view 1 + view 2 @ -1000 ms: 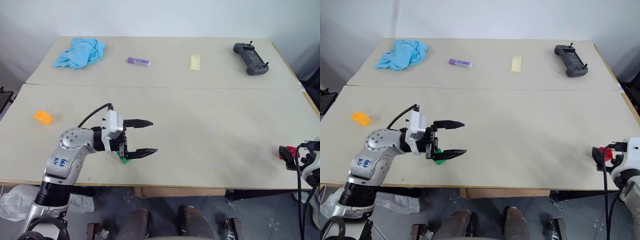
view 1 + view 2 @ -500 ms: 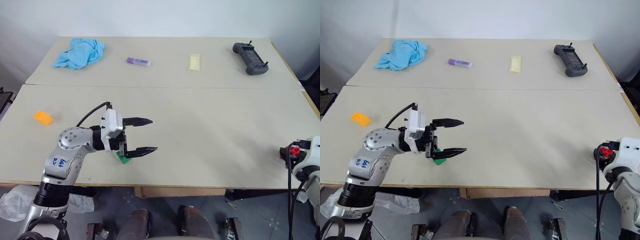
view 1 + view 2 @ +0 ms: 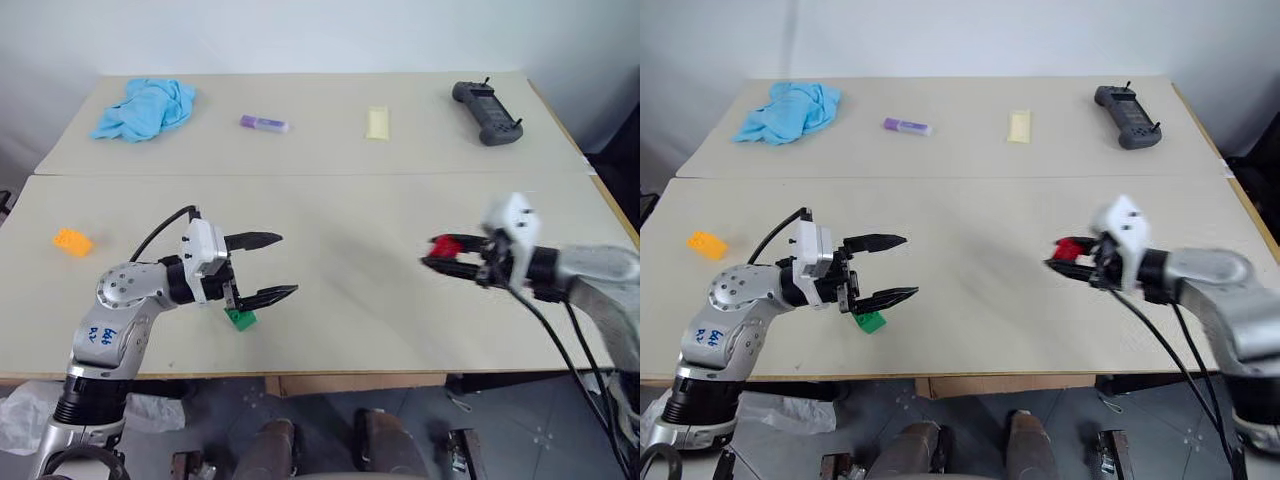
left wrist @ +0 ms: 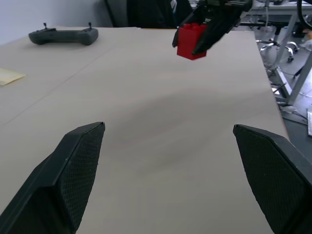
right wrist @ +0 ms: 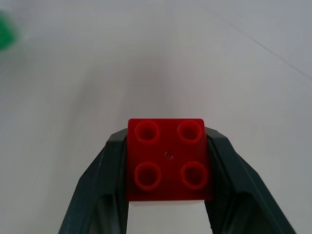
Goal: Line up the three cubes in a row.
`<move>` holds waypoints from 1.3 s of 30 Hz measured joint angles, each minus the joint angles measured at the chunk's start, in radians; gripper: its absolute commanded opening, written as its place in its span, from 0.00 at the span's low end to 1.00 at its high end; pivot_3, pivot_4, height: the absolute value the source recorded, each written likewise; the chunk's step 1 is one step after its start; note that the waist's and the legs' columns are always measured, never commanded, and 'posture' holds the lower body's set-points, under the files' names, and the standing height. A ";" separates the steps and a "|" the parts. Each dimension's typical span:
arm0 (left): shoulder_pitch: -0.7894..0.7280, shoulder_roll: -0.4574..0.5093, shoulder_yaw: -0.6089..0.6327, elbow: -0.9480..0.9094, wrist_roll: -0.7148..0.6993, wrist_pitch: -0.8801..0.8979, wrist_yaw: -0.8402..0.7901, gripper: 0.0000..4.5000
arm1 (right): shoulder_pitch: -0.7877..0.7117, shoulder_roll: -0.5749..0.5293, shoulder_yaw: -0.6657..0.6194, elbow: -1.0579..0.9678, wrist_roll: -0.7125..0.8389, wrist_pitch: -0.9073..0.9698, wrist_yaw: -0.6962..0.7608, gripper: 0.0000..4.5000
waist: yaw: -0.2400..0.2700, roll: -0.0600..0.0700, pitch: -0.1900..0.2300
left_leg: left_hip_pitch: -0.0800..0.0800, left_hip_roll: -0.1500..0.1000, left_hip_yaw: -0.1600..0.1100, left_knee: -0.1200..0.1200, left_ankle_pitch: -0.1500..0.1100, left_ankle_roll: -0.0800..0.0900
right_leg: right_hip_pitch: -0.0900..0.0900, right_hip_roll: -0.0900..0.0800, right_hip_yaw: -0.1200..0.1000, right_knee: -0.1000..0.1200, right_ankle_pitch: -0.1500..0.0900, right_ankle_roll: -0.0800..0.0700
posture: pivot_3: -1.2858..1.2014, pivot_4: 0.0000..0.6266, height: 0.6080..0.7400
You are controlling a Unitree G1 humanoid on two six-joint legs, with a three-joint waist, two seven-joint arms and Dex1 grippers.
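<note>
The right gripper [image 3: 1060, 258] carries the small red studded plastic cube [image 5: 168, 158] clamped by its flat sides above the beige table [image 3: 360, 300]; light and rigid, likely slick. Left gripper [image 3: 265, 266] gapes over the green cube [image 3: 239, 318]

left arm: reaching level over table | left gripper [image 3: 262, 267]: fingers spread wide, empty | right gripper [image 3: 1068, 258]: clamped on red cube [image 5: 168, 159], raised
</note>
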 measured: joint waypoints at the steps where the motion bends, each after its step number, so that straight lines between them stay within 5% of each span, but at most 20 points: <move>1: 0.010 0.007 0.005 -0.001 0.001 0.000 0.000 1.00 | -0.076 0.030 0.064 0.069 -0.053 -0.038 0.042 0.34 | -0.001 0.000 0.000 | 0.000 0.000 0.000 0.000 0.000 0.000 | 0.000 0.000 0.000 0.000 0.000 0.000 | 0.52 0.24 1.00; 5: 0.061 0.022 0.019 -0.021 0.002 0.003 0.004 1.00 | -0.245 0.173 0.225 0.347 -0.187 -0.175 0.166 0.34 | 0.001 0.000 0.000 | -0.002 0.000 -0.005 -0.001 0.000 -0.001 | -0.001 -0.001 -0.002 0.001 0.000 -0.001 | 0.52 0.24 1.00; 11: 0.100 0.025 0.042 -0.077 0.002 0.015 0.035 1.00 | -0.313 0.282 0.270 0.603 -0.259 -0.327 0.254 0.34 | 0.008 0.000 0.000 | -0.006 -0.004 -0.009 0.001 -0.001 0.001 | -0.001 -0.004 -0.005 0.000 0.000 -0.001 | 0.52 0.24 1.00; 23: 0.141 0.040 0.069 -0.124 0.002 0.034 0.062 1.00 | -0.279 0.314 0.220 0.605 -0.269 -0.339 0.279 0.34 | 0.007 0.000 0.000 | -0.005 -0.002 -0.009 0.003 -0.001 0.000 | -0.001 -0.003 -0.006 0.001 0.000 -0.001 | 0.52 0.24 1.00; 32: 0.141 0.050 0.108 -0.120 -0.010 0.033 0.069 1.00 | -0.218 0.345 0.155 0.576 -0.245 -0.393 0.257 0.98 | 0.005 0.000 0.000 | -0.005 -0.002 -0.009 0.003 -0.001 -0.001 | -0.001 -0.002 -0.006 0.002 0.000 -0.001 | 0.52 0.24 1.00; 39: 0.235 0.051 0.278 -0.020 -0.022 -0.020 0.086 1.00 | -0.233 0.347 0.065 0.517 -0.129 -0.473 0.351 0.99 | -0.001 0.000 0.001 | -0.005 -0.001 -0.009 0.001 -0.001 -0.001 | -0.001 -0.002 -0.006 0.001 0.000 -0.001 | 0.52 0.24 1.00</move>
